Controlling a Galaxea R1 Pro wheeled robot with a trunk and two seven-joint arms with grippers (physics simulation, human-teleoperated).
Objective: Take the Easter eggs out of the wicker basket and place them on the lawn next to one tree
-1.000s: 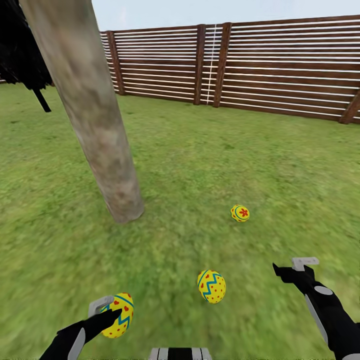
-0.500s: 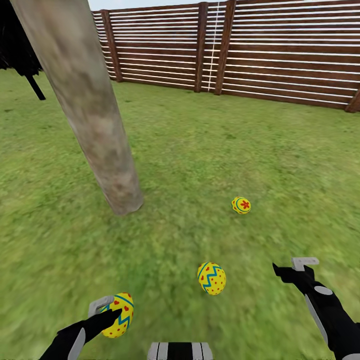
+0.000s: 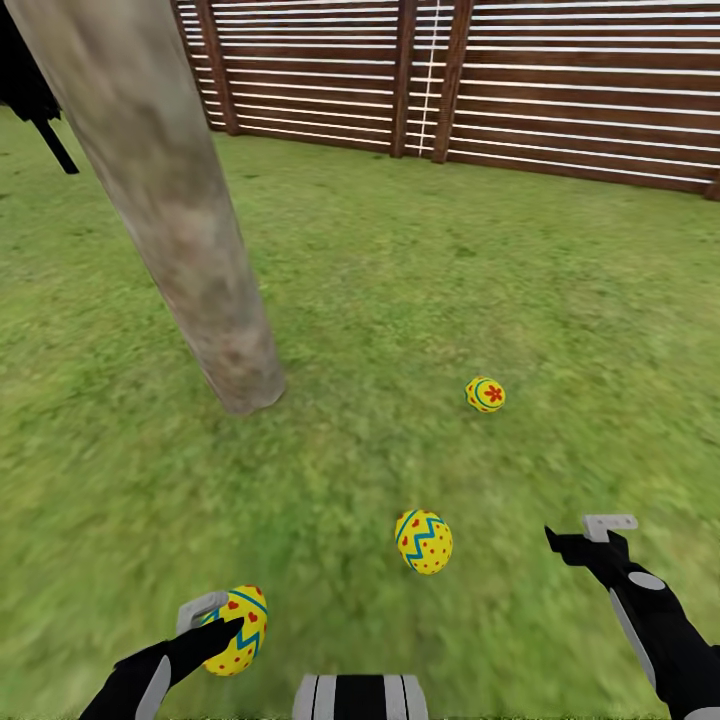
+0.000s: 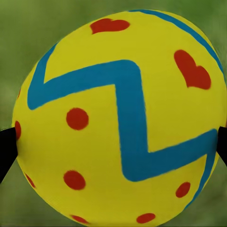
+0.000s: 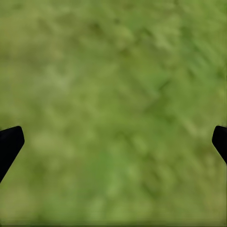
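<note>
Left gripper [image 3: 222, 622] jaws clamp one Easter egg [image 3: 238, 630] above the lawn [image 3: 400, 300]; right gripper [image 3: 585, 533] jaws are spread wide, empty. Two more eggs lie on the grass, one [image 3: 424, 541] between the grippers, another [image 3: 485, 394] farther out. The slanted tree trunk [image 3: 200, 270] stands near both.

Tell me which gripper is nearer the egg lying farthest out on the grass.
Right. The right gripper hangs open just below and right of that far egg. The left gripper, shut on another egg, sits much farther away, across the lawn.
</note>
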